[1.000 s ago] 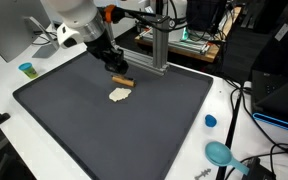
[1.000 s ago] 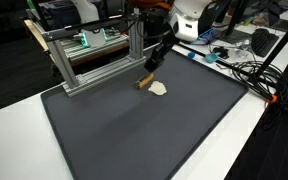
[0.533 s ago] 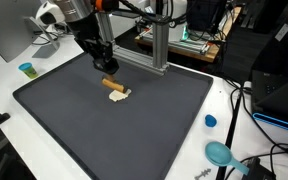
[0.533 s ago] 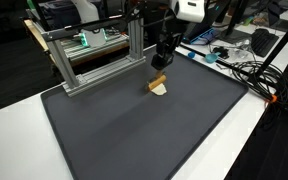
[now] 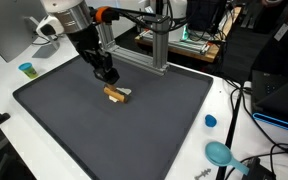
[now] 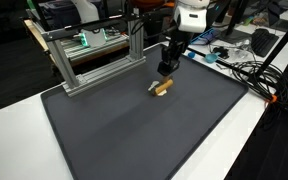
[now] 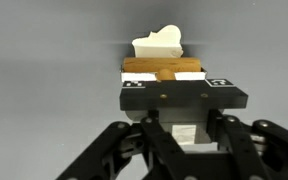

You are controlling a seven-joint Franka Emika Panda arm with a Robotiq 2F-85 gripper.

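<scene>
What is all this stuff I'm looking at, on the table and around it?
Short brown wooden block: one, brown, held in the gripper above the mat.
Crumpled white lump: one, white, on the mat.
Dark grey mat: one, covers most of the table.
White table: one, under the mat.
Silver metal frame: one, at the mat's far edge.
Small blue cap: one, on the table beside the mat.
Teal round object: one, near the table corner.
Small teal cup: one, on the table off the mat.
Black cables: several, along the table's edge.
White robot arm: one, reaches over the mat.
Black gripper: one, closed on the block.
</scene>
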